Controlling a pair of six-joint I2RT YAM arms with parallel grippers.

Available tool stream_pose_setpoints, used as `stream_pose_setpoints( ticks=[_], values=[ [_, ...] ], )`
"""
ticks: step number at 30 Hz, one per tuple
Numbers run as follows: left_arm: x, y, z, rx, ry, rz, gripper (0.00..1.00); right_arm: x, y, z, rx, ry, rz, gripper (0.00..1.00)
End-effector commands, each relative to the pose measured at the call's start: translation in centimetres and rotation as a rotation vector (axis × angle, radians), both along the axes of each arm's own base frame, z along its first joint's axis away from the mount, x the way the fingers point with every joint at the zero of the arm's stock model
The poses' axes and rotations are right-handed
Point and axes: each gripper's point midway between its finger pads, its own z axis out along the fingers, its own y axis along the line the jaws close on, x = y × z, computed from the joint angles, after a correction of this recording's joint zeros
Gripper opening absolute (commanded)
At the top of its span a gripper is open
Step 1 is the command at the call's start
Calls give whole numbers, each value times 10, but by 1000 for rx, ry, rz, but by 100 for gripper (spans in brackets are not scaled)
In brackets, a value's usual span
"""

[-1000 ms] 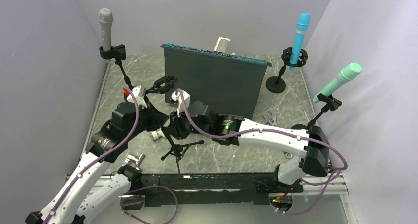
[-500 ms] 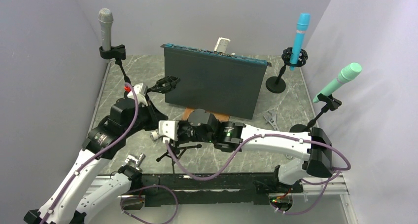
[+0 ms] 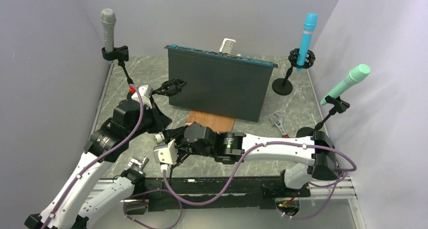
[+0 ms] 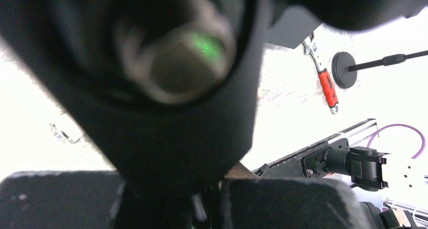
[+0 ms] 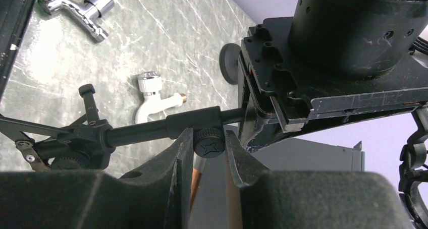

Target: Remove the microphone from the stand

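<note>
A black tripod stand (image 3: 160, 125) leans at centre left, and its ring clip (image 3: 170, 86) holds no microphone. My right gripper (image 3: 170, 142) is shut on the black star knob (image 5: 208, 144) of the stand's pole (image 5: 151, 130), close to the tripod hub (image 5: 75, 138). My left gripper (image 3: 151, 105) sits on the stand's upper end just below the clip. In the left wrist view it (image 4: 169, 198) is closed around a dark blurred shaft. A grey microphone (image 3: 107, 27), a blue one (image 3: 307, 35) and a green one (image 3: 348, 81) stand in their own stands.
A dark upright panel (image 3: 217, 85) stands at the back centre with a wooden board (image 3: 212, 122) lying before it. A red-handled wrench (image 3: 278, 123) lies to the right. A white tap (image 3: 160, 137) and a chrome tap (image 3: 137, 164) lie near the left arm.
My right gripper has turned in place, still closed on the pole's knob. The tripod foot has shifted left and nearer. The wooden board is now uncovered.
</note>
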Motion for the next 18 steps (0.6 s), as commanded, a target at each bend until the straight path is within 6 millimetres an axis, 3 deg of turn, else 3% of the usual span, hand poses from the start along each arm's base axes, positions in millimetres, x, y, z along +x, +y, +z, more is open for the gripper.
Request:
stream_pose_setpoints(
  ticks=[1,2,3,4,6,8,13,18],
  values=[
    [-6,-22,46,-123,-88,-101,0,9,9,38,100,-96,-28,0],
    [-5,-21,45,-121,-88,-95,0,8,7,39,116,-79,-31,0],
    [-4,-20,46,-118,-92,-86,0,7,5,41,138,-61,-38,14],
    [-4,-18,46,-115,-97,-74,0,8,0,48,176,-46,-50,39],
    [-1,-14,48,-109,-110,-51,0,9,-10,51,233,-12,-84,64],
    [1,-12,51,-104,-125,-39,0,13,-21,53,297,25,-142,79],
    [4,-11,53,-94,-131,-31,0,12,-53,65,505,249,-262,92],
    [7,-5,51,-94,-145,8,0,7,-61,78,715,764,-431,94]
  ],
)
